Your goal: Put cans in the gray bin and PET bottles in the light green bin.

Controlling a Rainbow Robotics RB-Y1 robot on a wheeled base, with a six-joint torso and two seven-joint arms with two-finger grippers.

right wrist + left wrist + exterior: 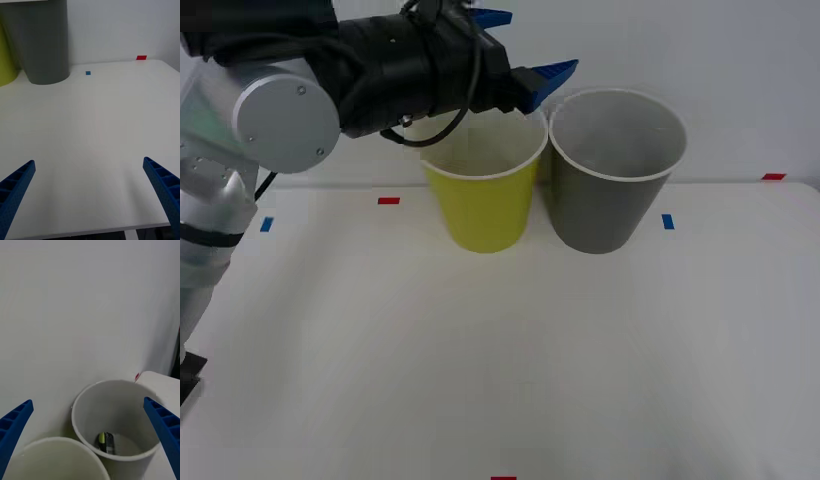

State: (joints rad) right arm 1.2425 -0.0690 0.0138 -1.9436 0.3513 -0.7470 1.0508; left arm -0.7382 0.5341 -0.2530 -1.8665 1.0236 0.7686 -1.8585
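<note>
**Left arm clear of bins: retract with care**

Front view: the left gripper (525,55) hangs open over the green bin (485,205), beside the gray bin (612,200). Lift before swinging away, clear of both rims.

Right wrist view: the right gripper (90,195), fingers spread, hovers above the table (97,142).

Left wrist view: the can (108,443) lies inside the gray bin.

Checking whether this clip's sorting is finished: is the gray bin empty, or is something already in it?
Not empty. The left wrist view looks into the gray bin, and a small dark can-like object with a yellow-green streak lies on its floor.
</note>
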